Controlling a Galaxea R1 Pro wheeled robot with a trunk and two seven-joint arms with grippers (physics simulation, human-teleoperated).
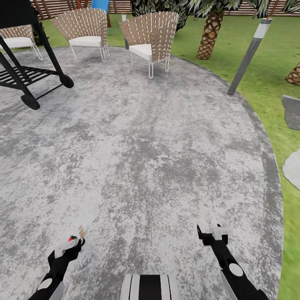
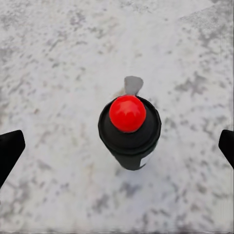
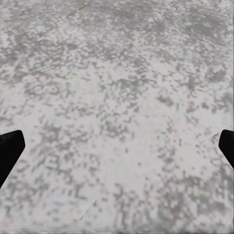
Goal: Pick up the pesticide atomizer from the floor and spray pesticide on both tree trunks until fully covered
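- While I stood on the grey paving (image 1: 137,146), my left fingers (image 2: 9,151) were spread wide, the pesticide atomizer (image 2: 129,131) standing upright between them and touched by neither; I judged them set that way to straddle it before closing.
- Atomizer: dark body, red cap (image 2: 127,113) facing my left wrist camera, resting on the paving. In the head view it showed just at my left gripper (image 1: 71,243), low in the picture.
- Right gripper (image 1: 213,235): fingers (image 3: 9,148) wide apart, holding nothing, hanging over bare paving, well apart from the atomizer; idle, by my reckoning, since one hand suffices for the pickup.
- Surroundings: three woven chairs (image 1: 150,39) and a black barbecue stand (image 1: 29,75) at the far side of the paving; a grey bollard (image 1: 249,54) at its edge; a scaly palm trunk (image 1: 210,35) on the lawn (image 1: 266,62) beyond.
- Tall task trees: none identified here.
- Stage, judged: pickup not yet done; spraying to follow.
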